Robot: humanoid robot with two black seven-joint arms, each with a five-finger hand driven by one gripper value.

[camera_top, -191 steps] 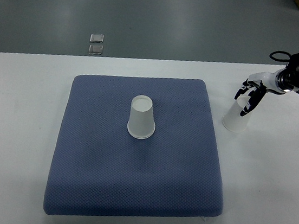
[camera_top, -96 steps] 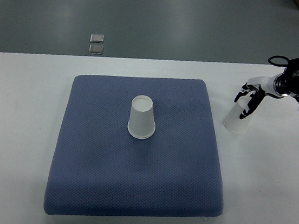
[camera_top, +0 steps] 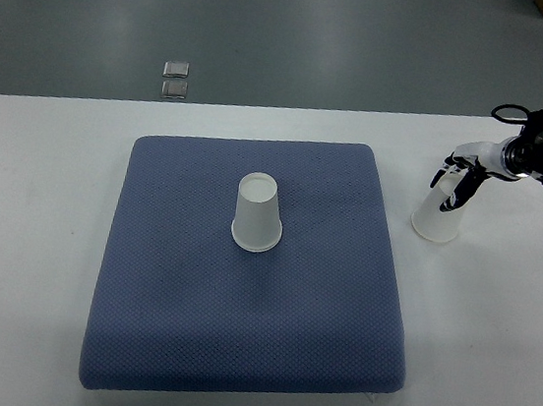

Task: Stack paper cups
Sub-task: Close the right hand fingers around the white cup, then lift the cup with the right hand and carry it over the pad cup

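Observation:
One white paper cup (camera_top: 256,213) stands upside down in the middle of the blue pad (camera_top: 187,322). A second white paper cup (camera_top: 435,218) stands upside down on the white table (camera_top: 30,233), just right of the pad and leaning slightly. My right hand (camera_top: 456,178) comes in from the right edge, its fingers curled around the upper end of that second cup. The left arm does not show.
The pad covers less than half of the tabletop, with bare white table on both sides. Two small grey squares (camera_top: 176,78) lie on the floor beyond the table's far edge. The table's near right corner is out of view past the right edge.
The right hand and the cup under it have shifted a little to the right. The cup on the pad has not moved.

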